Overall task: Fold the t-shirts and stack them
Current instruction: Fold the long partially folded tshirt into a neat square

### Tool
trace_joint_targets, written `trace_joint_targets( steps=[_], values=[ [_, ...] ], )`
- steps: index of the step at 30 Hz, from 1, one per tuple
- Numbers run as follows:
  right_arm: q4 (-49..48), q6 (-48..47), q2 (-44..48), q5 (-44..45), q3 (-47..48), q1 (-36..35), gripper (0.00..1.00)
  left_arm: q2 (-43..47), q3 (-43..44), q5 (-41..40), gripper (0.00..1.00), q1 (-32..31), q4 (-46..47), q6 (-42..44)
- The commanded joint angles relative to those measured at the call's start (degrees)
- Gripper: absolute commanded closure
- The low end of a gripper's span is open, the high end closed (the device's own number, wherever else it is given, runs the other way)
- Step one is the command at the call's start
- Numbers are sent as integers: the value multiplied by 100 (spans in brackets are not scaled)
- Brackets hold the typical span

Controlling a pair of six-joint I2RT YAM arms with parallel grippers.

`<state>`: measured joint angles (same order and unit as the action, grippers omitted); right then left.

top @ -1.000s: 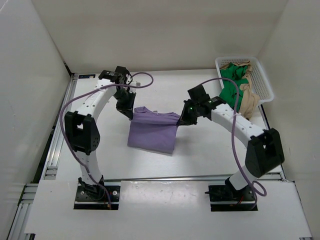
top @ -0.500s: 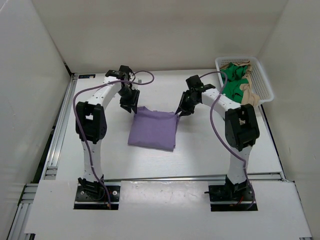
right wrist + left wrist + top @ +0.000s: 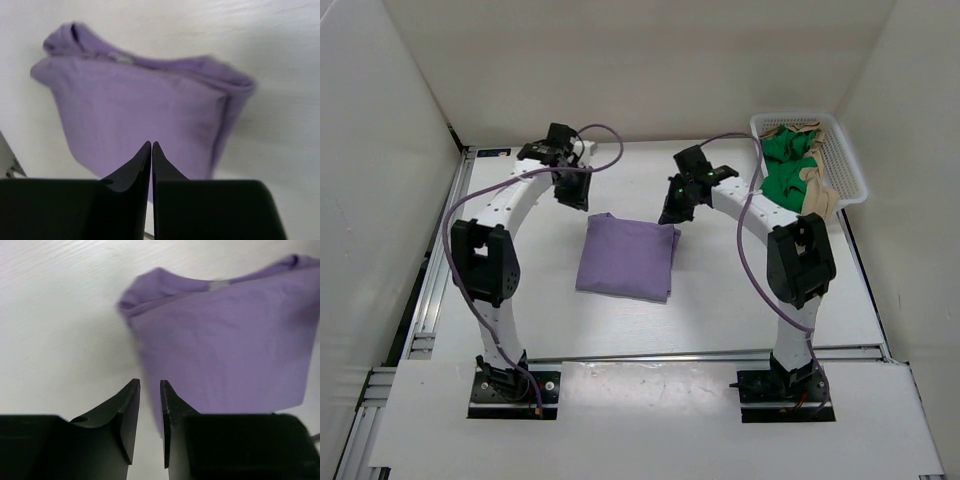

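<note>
1. Lying folded into a neat rectangle, one lavender purple cloth t-shirt (image 3: 625, 258) sits flat at the middle of the white table (image 3: 720, 300), collar edge toward the far side.
2. Left gripper (image 3: 149, 389): poised at the shirt's far left corner; jaws a narrow slit apart, nothing between them.
3. Right gripper (image 3: 151, 146): poised at the shirt's far right corner; jaws pressed together, holding nothing.
4. One white plastic mesh basket (image 3: 853, 165), at the table's far right corner, well apart from the folded shirt.
5. One bright green cloth t-shirt (image 3: 782, 170), crumpled in the basket.
6. One tan beige cloth t-shirt (image 3: 817, 198), crumpled in the same basket, tangled with the green one.
</note>
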<state>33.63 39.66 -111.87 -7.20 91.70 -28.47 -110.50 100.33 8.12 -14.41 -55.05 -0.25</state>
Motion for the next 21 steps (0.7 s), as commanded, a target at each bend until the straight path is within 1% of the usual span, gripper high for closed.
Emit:
trace_joint_targets(
  steps=[1,3,5,7,10,12,13,14,15,16,17,18,20,21],
  values=[
    [-163,164,-131,-124,-153,-124,96,-495,29,462,67,-377,-137,25],
    [-163,279,-325,-185,-83,-124,99,-831,363,462,67,-378,-313,25],
    [-163,341,-598,-115,40,-124,99,-1122,487,462,67,-378,-314,25],
    [-50,341,-826,52,268,-124,99,-1228,540,410,61,-378,-166,25],
    [179,393,-1064,280,558,-10,99,-1430,794,85,58,-378,-164,25],
    [380,341,-1134,333,892,43,99,-1492,1101,84,56,-325,-251,25],
    [460,254,-1135,333,1024,43,99,-1431,1163,84,53,-264,-252,25],
    [539,201,-1135,333,1251,43,99,-1222,1164,145,44,-264,-252,25],
    [601,87,-1135,386,1315,43,98,-1081,1164,207,39,-264,-200,25],
    [601,34,-1030,386,1315,43,94,-923,1164,208,28,-264,-104,25],
    [653,33,-847,386,1315,43,91,-582,920,208,0,-264,-42,25],
    [654,-54,-732,386,1220,43,82,-422,805,268,0,-264,11,25],
    [707,-134,-364,605,939,43,75,-1,585,269,0,-264,12,25],
    [707,-212,-222,658,824,43,64,132,314,321,0,-203,12,25]
  ],
)
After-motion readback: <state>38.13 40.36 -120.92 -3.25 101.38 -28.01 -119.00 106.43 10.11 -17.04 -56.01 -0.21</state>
